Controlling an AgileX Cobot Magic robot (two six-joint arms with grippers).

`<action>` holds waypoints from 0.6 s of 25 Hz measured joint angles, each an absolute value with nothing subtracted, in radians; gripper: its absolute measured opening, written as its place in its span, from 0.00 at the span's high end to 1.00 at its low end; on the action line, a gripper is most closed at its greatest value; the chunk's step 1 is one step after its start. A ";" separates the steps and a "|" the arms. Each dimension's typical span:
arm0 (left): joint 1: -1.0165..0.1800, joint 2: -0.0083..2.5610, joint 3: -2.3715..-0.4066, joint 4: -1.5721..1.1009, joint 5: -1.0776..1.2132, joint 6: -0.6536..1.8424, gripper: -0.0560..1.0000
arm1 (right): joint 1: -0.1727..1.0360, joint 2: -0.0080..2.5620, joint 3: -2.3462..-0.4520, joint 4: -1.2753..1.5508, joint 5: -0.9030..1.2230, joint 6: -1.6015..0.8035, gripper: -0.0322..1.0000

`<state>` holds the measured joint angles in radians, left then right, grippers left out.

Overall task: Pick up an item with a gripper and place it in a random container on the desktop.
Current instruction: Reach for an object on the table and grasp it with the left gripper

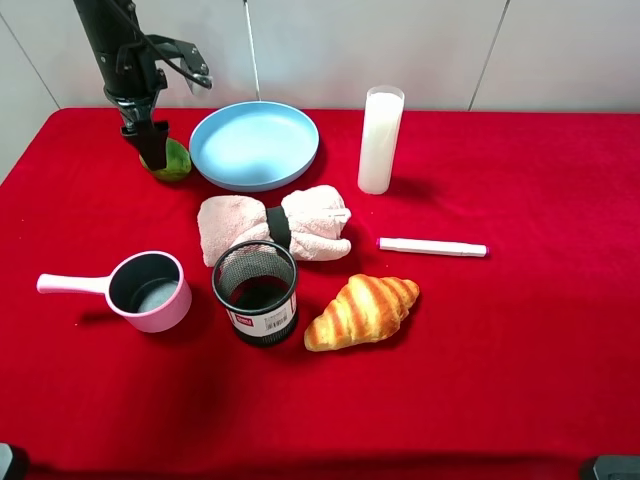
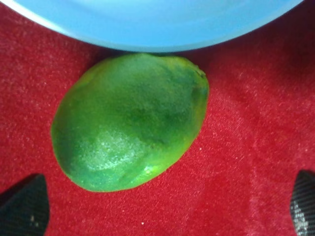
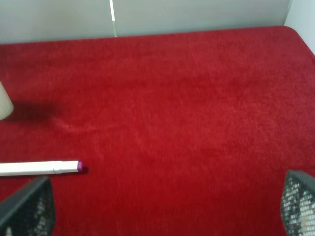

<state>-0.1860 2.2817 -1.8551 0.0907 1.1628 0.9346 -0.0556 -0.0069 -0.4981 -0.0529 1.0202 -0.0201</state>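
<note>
Exterior high view, contents of the red-clothed surface (image 1: 520, 340), listed by place from each end effector.

1. Left end effector (image 1: 152, 140): black, two-fingered, pointing down at the far left. Jaws spread wide, gripping nothing; the left wrist view shows its fingertips (image 2: 22, 209) well apart, clear of the fruit.
2. Lime (image 2: 130, 123): green, glossy, slightly bumpy. Lies on the cloth directly beneath the left end effector, in line with the gap between its fingers, untouched by them.
3. Plate (image 1: 255, 145): light blue, round, shallow, raised rim. Just past the lime from the left end effector; whether the two touch cannot be told.
4. Right end effector (image 3: 162, 204): seen in the right wrist view only. Jaws wide, nothing between them; bare red cloth below.
5. Marker (image 3: 39, 168): white, purple-tipped, lying flat, near the right end effector.
6. White cylinder (image 1: 380, 138): upright, beyond the plate from the left end effector.
7. Pink towel (image 1: 275, 228), black mesh cup (image 1: 255, 292), croissant (image 1: 362, 310), pink handled pot (image 1: 148, 290): all well apart from the left end effector, towards the near edge.
</note>
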 joint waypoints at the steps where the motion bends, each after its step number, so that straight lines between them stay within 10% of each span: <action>1: -0.186 2.285 -1.855 0.092 1.158 0.936 0.02 | -0.056 -0.007 -0.498 -0.053 1.020 -0.020 0.30; 15: -0.197 2.304 -1.856 0.096 1.041 0.982 0.01 | -0.056 -0.007 -0.498 -0.053 1.020 -0.020 0.30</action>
<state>-0.1972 2.3045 -1.8557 0.0961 1.0408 0.9821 -0.0556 -0.0069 -0.4981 -0.0529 1.0202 -0.0201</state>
